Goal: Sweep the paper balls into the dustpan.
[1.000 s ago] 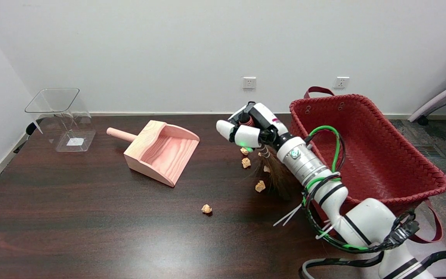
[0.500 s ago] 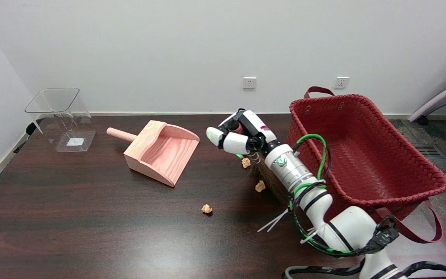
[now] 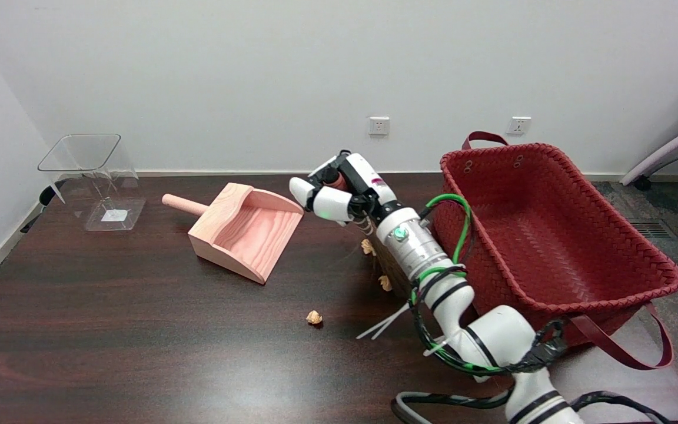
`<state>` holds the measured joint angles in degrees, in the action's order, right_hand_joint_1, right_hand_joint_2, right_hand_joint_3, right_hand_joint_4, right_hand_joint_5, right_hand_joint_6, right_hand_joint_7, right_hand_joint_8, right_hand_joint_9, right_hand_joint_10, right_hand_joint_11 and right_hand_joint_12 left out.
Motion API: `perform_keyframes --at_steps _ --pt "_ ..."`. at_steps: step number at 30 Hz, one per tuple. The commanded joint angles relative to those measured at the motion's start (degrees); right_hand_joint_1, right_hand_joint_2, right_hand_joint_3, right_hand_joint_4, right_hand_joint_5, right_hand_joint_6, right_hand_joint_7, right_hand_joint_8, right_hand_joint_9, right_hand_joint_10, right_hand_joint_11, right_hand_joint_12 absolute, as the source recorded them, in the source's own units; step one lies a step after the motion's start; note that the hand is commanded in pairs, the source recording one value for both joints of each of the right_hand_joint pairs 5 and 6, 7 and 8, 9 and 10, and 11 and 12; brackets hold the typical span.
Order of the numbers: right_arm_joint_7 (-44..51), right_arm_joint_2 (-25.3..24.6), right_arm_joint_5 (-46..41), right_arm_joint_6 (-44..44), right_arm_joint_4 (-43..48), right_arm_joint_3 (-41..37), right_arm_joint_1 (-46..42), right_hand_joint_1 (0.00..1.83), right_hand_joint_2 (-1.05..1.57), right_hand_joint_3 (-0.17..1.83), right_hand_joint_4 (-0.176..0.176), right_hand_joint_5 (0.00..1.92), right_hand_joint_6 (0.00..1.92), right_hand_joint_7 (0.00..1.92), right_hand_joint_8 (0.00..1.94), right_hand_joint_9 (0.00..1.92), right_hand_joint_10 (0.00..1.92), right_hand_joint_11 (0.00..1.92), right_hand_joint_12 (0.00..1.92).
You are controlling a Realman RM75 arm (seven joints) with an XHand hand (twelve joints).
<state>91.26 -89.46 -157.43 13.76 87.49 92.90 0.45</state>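
My right hand grips the reddish handle of a small broom; its dark bristles hang down behind my forearm and touch the table. Two crumpled paper balls lie right at the bristles' left edge. A third paper ball lies alone nearer the front. The pale wooden dustpan rests left of my hand, its open mouth facing right and forward, with nothing inside that I can see.
A large red woven basket stands close on the right of my arm. A clear plastic container sits at the far left by the wall. The dark table stretches wide in front.
My hand and the broom have moved left toward the dustpan. The two balls at the bristles have been pushed left with them; the lone front ball has not moved.
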Motion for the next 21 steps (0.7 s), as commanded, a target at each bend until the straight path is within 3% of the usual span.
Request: perform_keyframes --at_steps 1,9,10,12,17,18,21 --pt "7.0 -9.6 -0.1 3.0 -7.0 0.5 6.4 0.98 1.57 1.23 0.0 1.92 1.92 1.92 1.92 1.92 1.92 1.92 1.92" --pt "7.8 -12.3 -0.1 7.1 -10.8 -0.3 7.5 0.98 1.57 1.23 0.0 1.92 1.92 1.92 1.92 1.92 1.92 1.92 1.92" --pt "12.6 -14.7 -5.3 8.3 -5.7 3.0 7.8 0.99 1.57 1.23 0.0 1.92 1.92 1.92 1.92 1.92 1.92 1.92 1.92" --pt "7.9 -13.0 -0.1 8.0 -12.2 -0.5 8.2 0.98 1.57 1.23 0.0 1.92 1.92 1.92 1.92 1.92 1.92 1.92 1.92" --pt "7.8 -15.5 -0.2 11.7 -15.9 -1.5 10.1 0.95 1.57 1.19 0.0 1.92 1.92 1.92 1.92 1.92 1.92 1.92 1.92" --pt "12.0 -18.3 -5.0 13.4 -11.6 1.3 10.8 0.98 1.57 1.18 0.0 1.92 1.92 1.92 1.92 1.92 1.92 1.92 1.92" --pt "7.5 -17.3 -0.2 14.6 -18.5 -2.9 11.7 0.98 1.57 1.16 0.0 1.92 1.92 1.92 1.92 1.92 1.92 1.92 1.92"
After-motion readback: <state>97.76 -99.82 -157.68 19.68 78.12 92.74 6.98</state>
